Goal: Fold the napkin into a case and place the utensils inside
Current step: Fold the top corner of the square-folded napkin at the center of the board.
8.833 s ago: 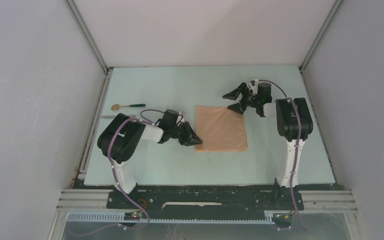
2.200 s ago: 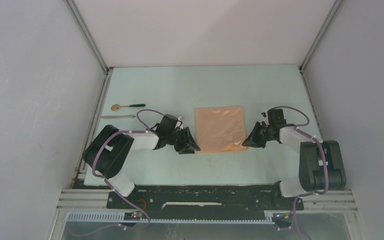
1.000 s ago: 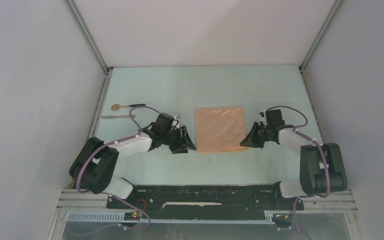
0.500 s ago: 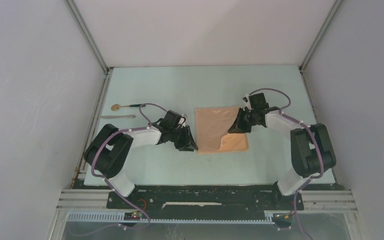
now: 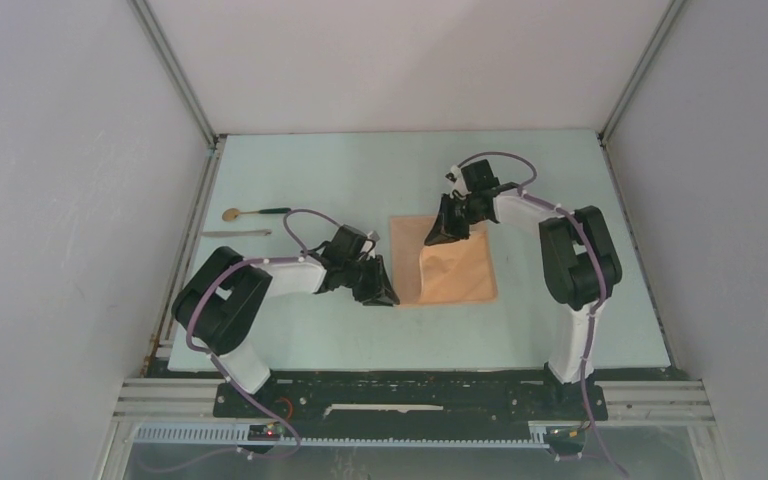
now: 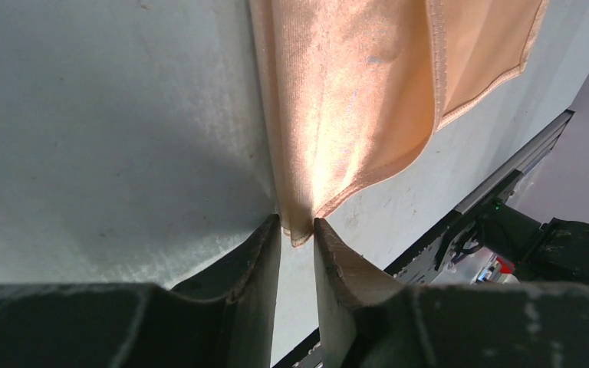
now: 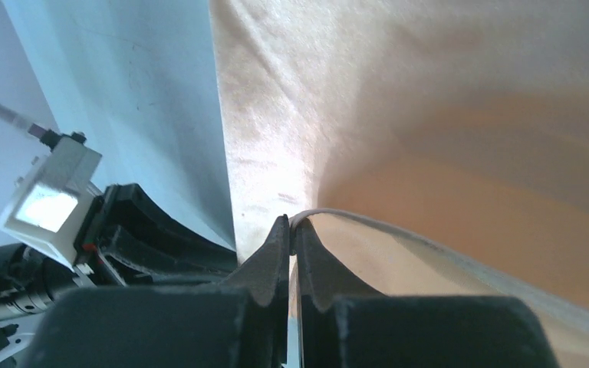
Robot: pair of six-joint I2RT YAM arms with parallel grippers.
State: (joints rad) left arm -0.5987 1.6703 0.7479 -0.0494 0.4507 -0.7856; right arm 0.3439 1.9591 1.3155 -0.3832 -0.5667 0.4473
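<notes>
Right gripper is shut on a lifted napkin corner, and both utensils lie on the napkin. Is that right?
No. The right gripper is shut on a lifted corner of the napkin, but the spoon and silvery utensil lie on the table left of the cloth, as the top external view shows.

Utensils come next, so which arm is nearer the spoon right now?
Left. The left arm has its jaws at the napkin's near-left corner, to the right of the spoon. The right arm is farther right, jaws pinching a lifted fold over the napkin.
</notes>
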